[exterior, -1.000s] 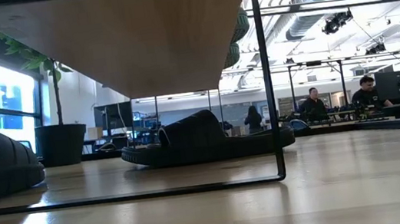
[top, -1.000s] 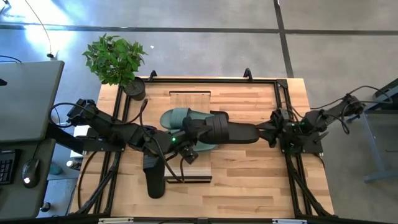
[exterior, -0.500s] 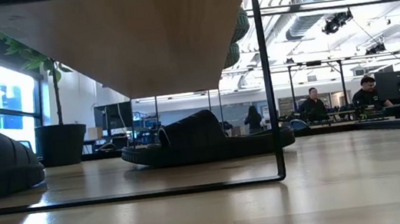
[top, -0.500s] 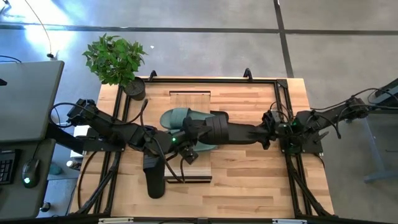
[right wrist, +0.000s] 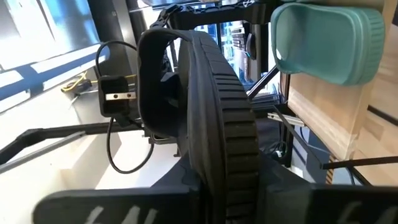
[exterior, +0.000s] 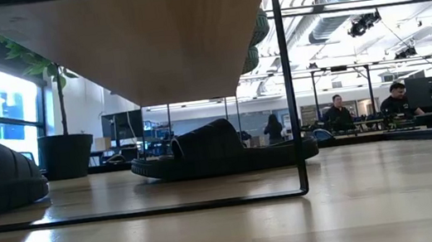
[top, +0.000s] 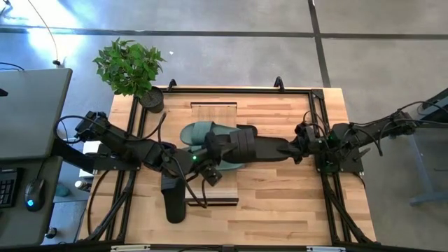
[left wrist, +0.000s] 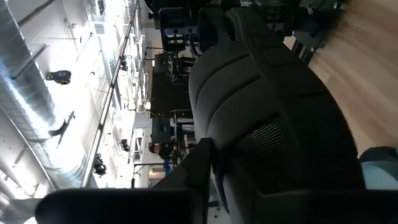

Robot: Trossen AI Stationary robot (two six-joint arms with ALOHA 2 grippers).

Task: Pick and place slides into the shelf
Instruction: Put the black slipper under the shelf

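Note:
A black slide (top: 259, 148) hangs level above the table, reaching from over the shelf (top: 213, 112) toward the table's right edge. My left gripper (top: 210, 166) is shut at its strap end and my right gripper (top: 294, 149) is shut at its heel end. A sage green slide (top: 197, 133) lies sole-down on the shelf's plank top. A second black slide (top: 173, 199) lies on the table left of the shelf. In the low view another black slide (exterior: 220, 150) rests on the table beyond the shelf's legs. My left gripper holds the black slide at its strap end, beside the wide strap (left wrist: 217, 168). It comes in level from the table's left. The gripper's own body hides the exact place of contact. That end is lifted clear, over the shelf. My right gripper pinches the heel end's rim (right wrist: 214, 171) between its two fingers, the ribbed sole edge running away from them. The fingers come in level from the table's right, along the slide's length. The slide is lifted clear and stretches toward the other gripper.
A potted plant (top: 129, 66) stands at the table's far left corner. A black frame rail (top: 318, 126) runs along the table's right side under my right arm. Bare wood (top: 280, 203) lies near the front right. People sit at desks (exterior: 336, 113) in the room behind.
My right gripper has gone toward the table's left, up to the black slide's heel end, and has shut on it. The slide has stayed lifted over the shelf in my left gripper.

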